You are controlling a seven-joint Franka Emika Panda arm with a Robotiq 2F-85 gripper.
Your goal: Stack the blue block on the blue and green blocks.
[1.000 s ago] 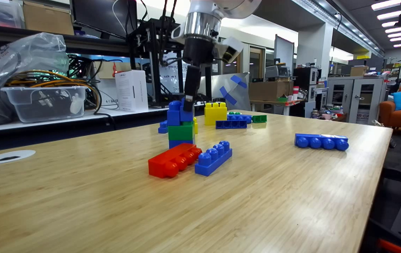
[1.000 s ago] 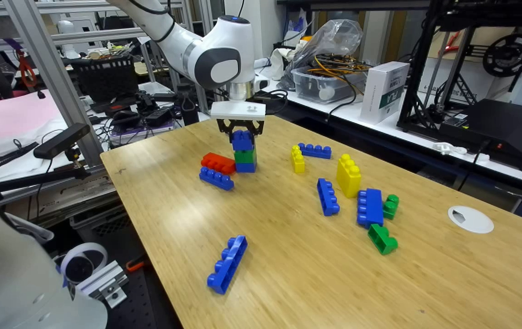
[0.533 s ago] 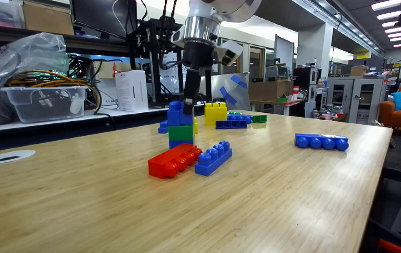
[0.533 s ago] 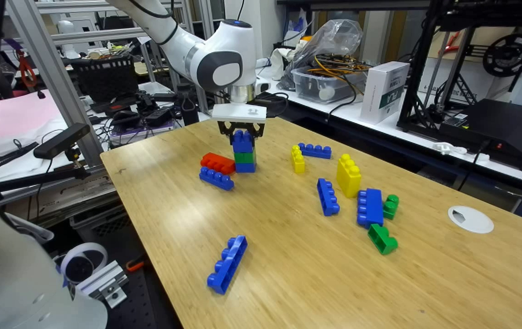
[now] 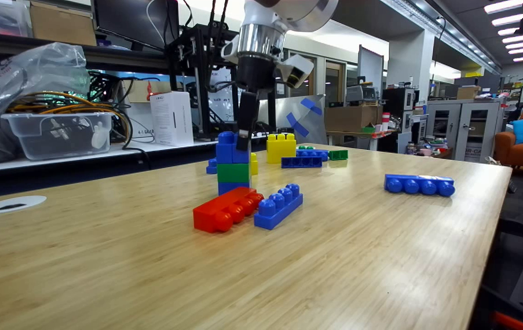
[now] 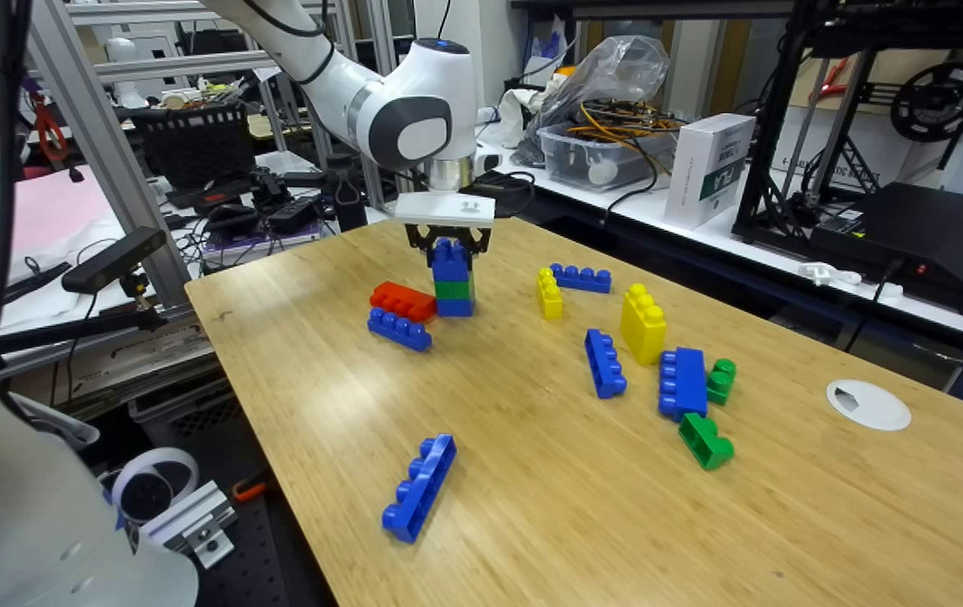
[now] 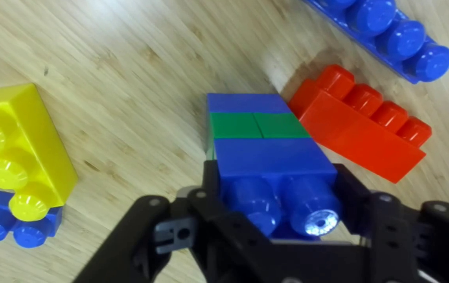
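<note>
The blue block [image 6: 449, 268], studded and chunky, sits upright on top of a green brick [image 6: 454, 292], which sits on a lower blue brick [image 6: 454, 308]. In the wrist view the blue block [image 7: 267, 157] lines up with the green brick [image 7: 260, 125] and the lower blue brick [image 7: 244, 103], with no gap visible. My gripper [image 7: 275, 175] has one finger against each side of the blue block, shut on it. The gripper [image 6: 453, 258] points down from above. In an exterior view a finger [image 5: 243, 133] hides part of the blue block [image 5: 226, 149].
A red brick [image 7: 354, 133] lies right beside the tower's base, with a low blue brick [image 6: 399, 330] next to it. Yellow bricks [image 6: 550, 293] [image 6: 643, 324], several blue bricks [image 6: 604, 363] and green pieces [image 6: 706, 441] lie farther off. A long blue strip [image 6: 419, 487] lies near the table edge.
The gripper has lowered a little along the blue block. The whole tower has then shifted slightly sideways together with the gripper, still upright.
</note>
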